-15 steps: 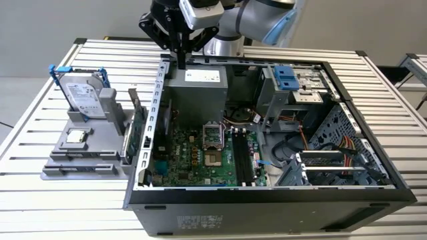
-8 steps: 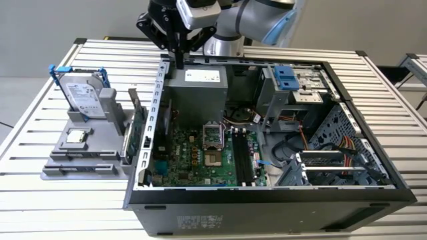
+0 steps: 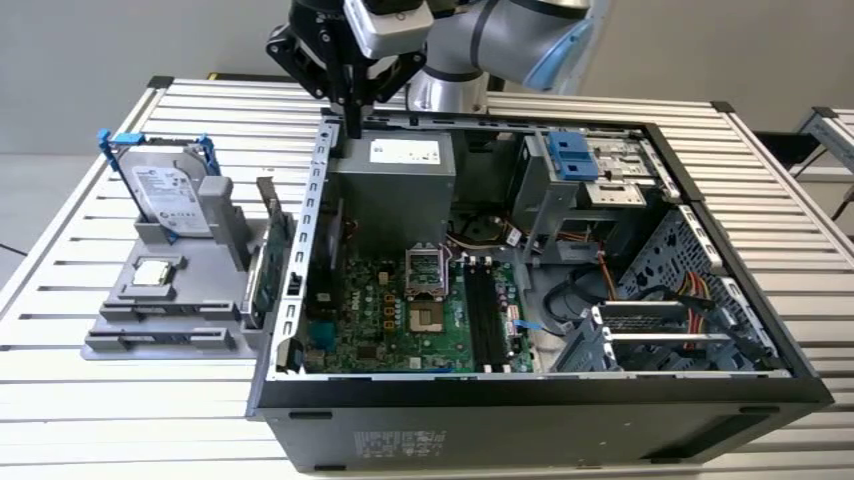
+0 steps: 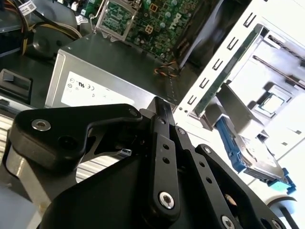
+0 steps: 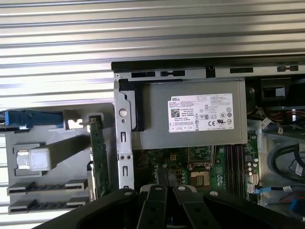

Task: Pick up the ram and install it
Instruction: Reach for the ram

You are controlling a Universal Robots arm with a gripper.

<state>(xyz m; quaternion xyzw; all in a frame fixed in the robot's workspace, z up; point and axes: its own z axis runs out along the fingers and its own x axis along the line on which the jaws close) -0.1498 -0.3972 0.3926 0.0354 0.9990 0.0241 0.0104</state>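
My gripper (image 3: pixel 355 128) hangs over the back edge of the open computer case (image 3: pixel 287 385), above the grey power supply (image 3: pixel 400 175). Its fingers (image 4: pixel 162 107) are shut with nothing between them; the gripper (image 5: pixel 165 172) is the same in the first wrist view. At the exterior view's left, a green card (image 3: pixel 276 268) with a metal bracket stands on edge in a grey holder (image 3: pixel 160 335). In the two slots at the holder's front are long dark strips (image 5: pixel 89 174), seen edge-on, which I take for the ram (image 3: pixel 252 295). The gripper is well away from it.
The holder also carries a silver hard drive (image 3: pixel 171 200) in a blue frame and a processor chip (image 3: pixel 156 270). Inside the case lie the motherboard (image 3: pixel 387 320), the black memory slots (image 3: pixel 483 315), cables and a drive cage (image 3: pixel 587 165). A slatted metal table (image 3: pixel 80 400) is underneath.
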